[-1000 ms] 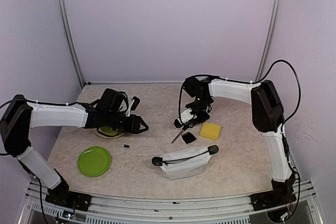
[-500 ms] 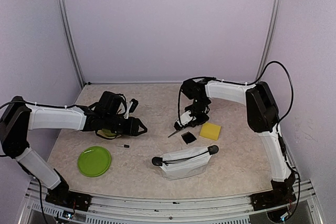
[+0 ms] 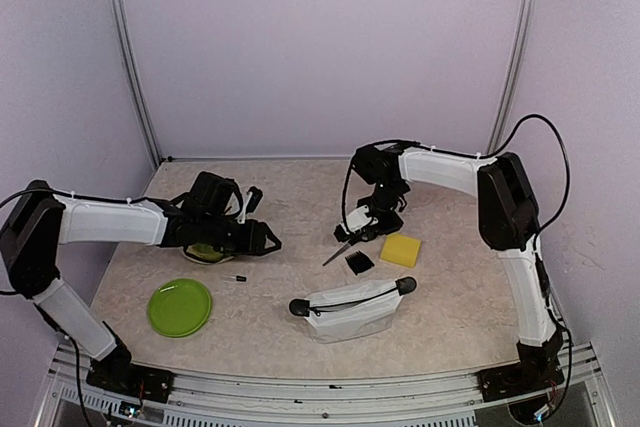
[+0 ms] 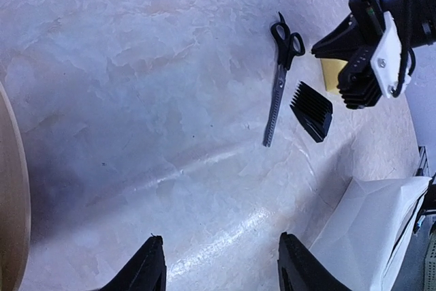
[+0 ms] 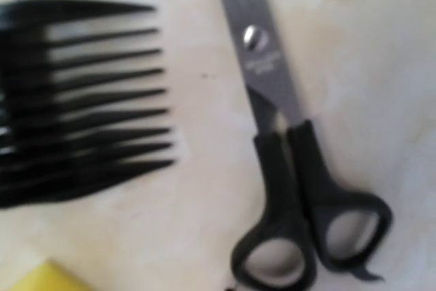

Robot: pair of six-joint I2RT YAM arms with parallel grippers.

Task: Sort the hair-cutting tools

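A pair of scissors (image 5: pixel 286 161) lies flat on the marbled counter (image 3: pixel 300 197). It has slim steel blades closed together, a round silver pivot screw and two black finger loops. The left wrist view shows fine teeth along one blade. Just beside the blades, apart from them, lies a small black comb guard (image 5: pixel 75 93) with long tapering prongs. A yellow sponge (image 3: pixel 400 249) sits next to the guard on its right. A tiny black pin (image 3: pixel 236 278) lies alone on the counter between the green bowl (image 3: pixel 207 250) and the white zip pouch (image 3: pixel 352 309).

The right gripper (image 3: pixel 358 234) hangs over the handle end of the scissors with its jaws pressed fully together. They hold nothing, as the scissors rest free on the counter. The left gripper (image 4: pixel 221 274) hovers low above bare counter near the bowl. Its jaws stand well apart with nothing between them.

There is small engraving on the blade below the pivot screw, but it is too blurred to read.
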